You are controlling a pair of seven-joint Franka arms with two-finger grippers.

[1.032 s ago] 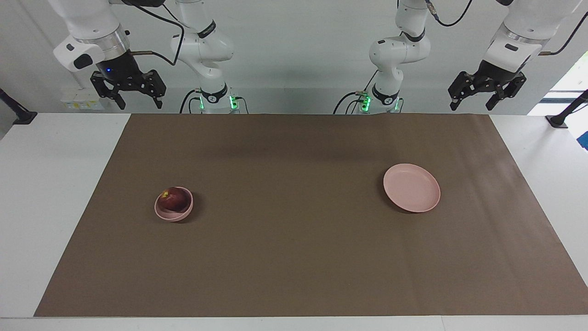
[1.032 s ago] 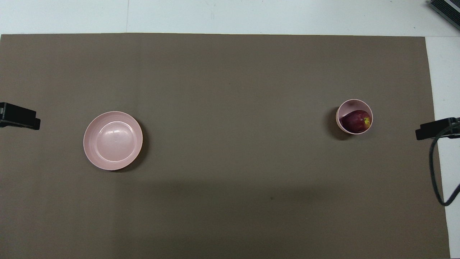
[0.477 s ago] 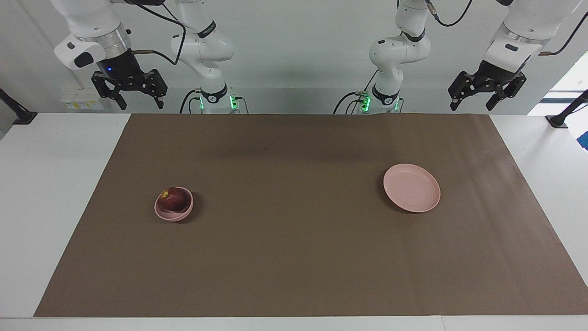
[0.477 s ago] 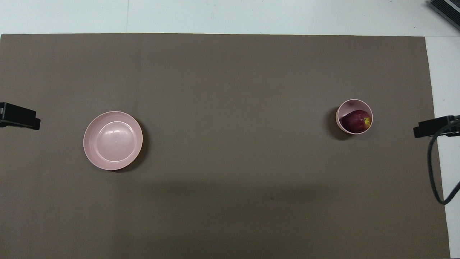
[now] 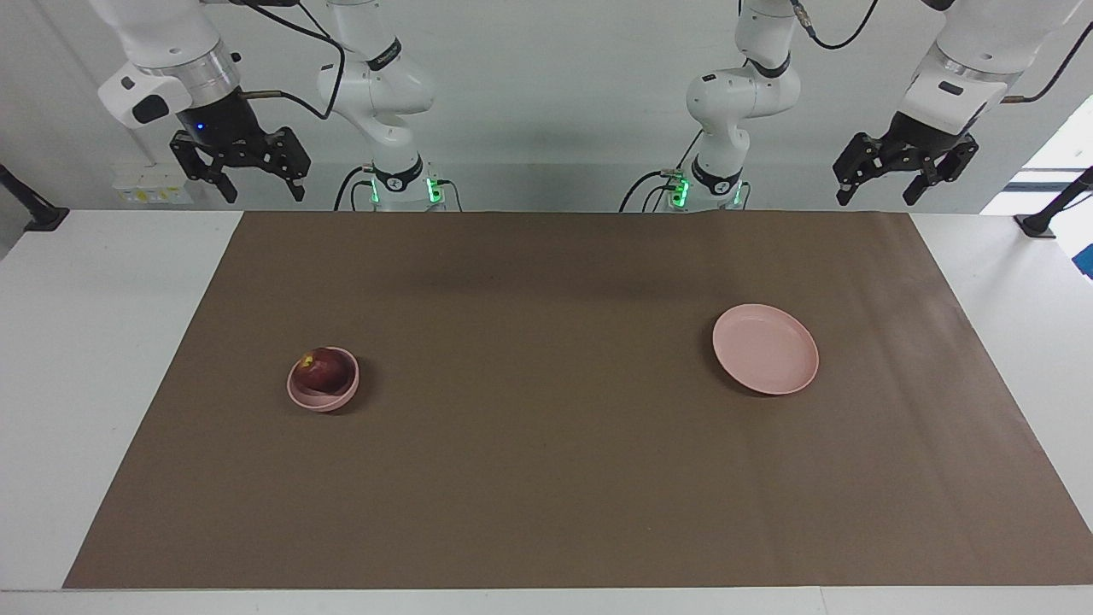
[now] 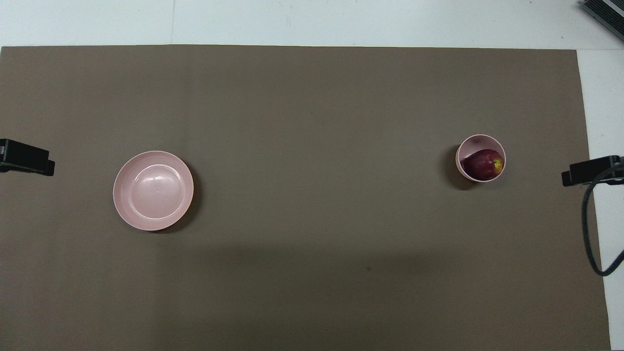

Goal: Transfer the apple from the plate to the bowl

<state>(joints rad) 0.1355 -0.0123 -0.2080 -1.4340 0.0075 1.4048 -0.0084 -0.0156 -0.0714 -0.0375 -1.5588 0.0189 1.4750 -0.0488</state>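
The dark red apple lies in the small deep pink bowl, toward the right arm's end of the table; both also show in the overhead view, the apple in the bowl. The flat pink plate sits bare toward the left arm's end, and it shows in the overhead view too. My right gripper hangs open and empty, high over the right arm's end of the table. My left gripper hangs open and empty, high at its own end.
A brown mat covers most of the white table. A black cable hangs from the right arm at the mat's edge. Black clamp stands sit at the table's corners by the robots.
The right gripper has shifted very slightly while raised. The apple, bowl, plate and left gripper have not moved.
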